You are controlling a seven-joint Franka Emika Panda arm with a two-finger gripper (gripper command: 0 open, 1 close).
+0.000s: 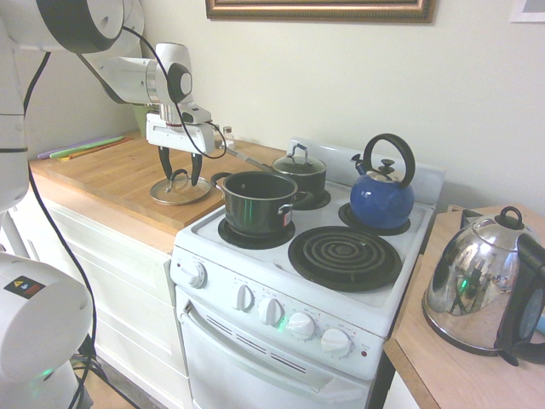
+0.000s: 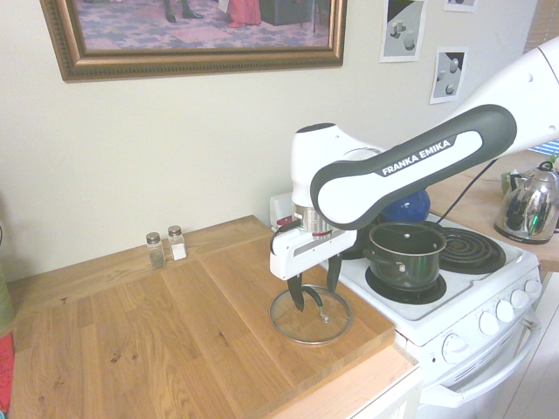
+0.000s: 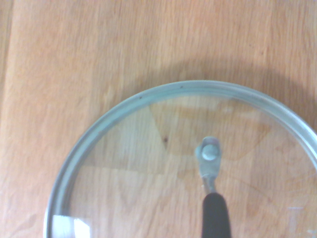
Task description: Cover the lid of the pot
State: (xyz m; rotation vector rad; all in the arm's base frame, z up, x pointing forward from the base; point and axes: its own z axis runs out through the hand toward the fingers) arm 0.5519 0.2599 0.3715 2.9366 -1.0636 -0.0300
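Observation:
The lid (image 1: 183,196), clear glass with a steel rim and a black loop handle, lies flat on the wooden counter (image 1: 102,175) just left of the stove. My gripper (image 1: 180,179) hangs straight over it, open, one finger on each side of the handle and the tips close above the glass. From the other side, the gripper (image 2: 316,298) stands over the lid (image 2: 310,327) the same way. The wrist view shows the lid (image 3: 148,163) and its handle (image 3: 215,218) from close by. The pot (image 1: 258,202), dark with a steel rim, sits uncovered on the front left burner, also seen as the pot (image 2: 406,253).
A smaller lidded saucepan (image 1: 300,175) is on the back left burner and a blue kettle (image 1: 381,198) on the back right. The front right coil (image 1: 344,256) is bare. A steel kettle (image 1: 477,290) stands on the right counter. Two shakers (image 2: 166,247) stand by the wall.

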